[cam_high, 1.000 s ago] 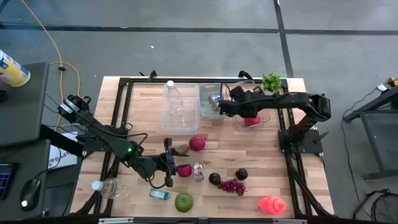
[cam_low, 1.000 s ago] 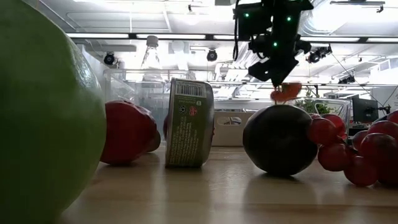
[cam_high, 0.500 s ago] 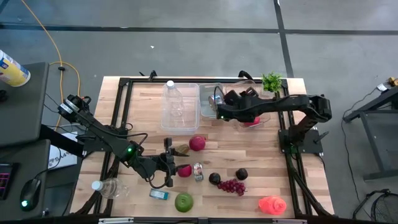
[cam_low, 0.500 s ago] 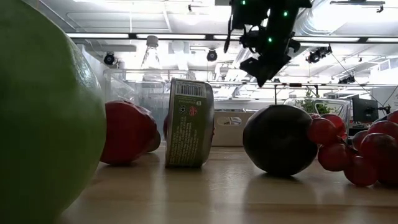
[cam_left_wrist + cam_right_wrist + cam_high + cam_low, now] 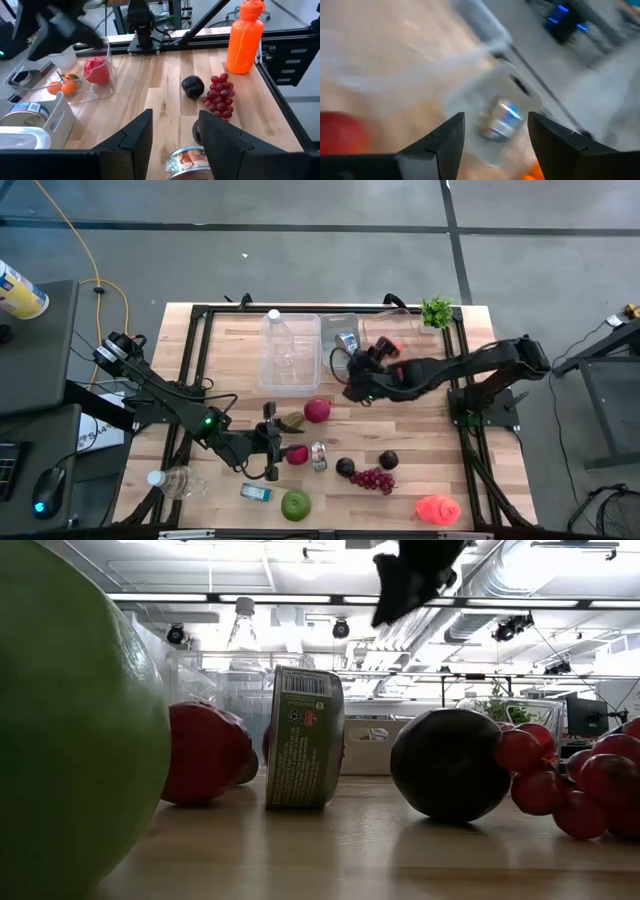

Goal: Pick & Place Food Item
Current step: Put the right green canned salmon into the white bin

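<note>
A light wooden table (image 5: pixel 240 380) in a black frame carries clear bins (image 5: pixel 290 352) along its far edge, a red apple (image 5: pixel 318 410) near the centre, and a green apple (image 5: pixel 295 504), grapes (image 5: pixel 372 479) and an orange bottle (image 5: pixel 437 508) near the front edge.

Bins (image 5: pixel 290 352) sit at the tabletop's (image 5: pixel 420 430) back; apple (image 5: pixel 295 503), can (image 5: pixel 318 455), plum (image 5: pixel 345 468) and grapes (image 5: pixel 372 479) lie along its front.

The right gripper (image 5: pixel 352 387) has left the clear container (image 5: pixel 400 340), empty, its orange (image 5: pixel 389 346) dropped inside
</note>
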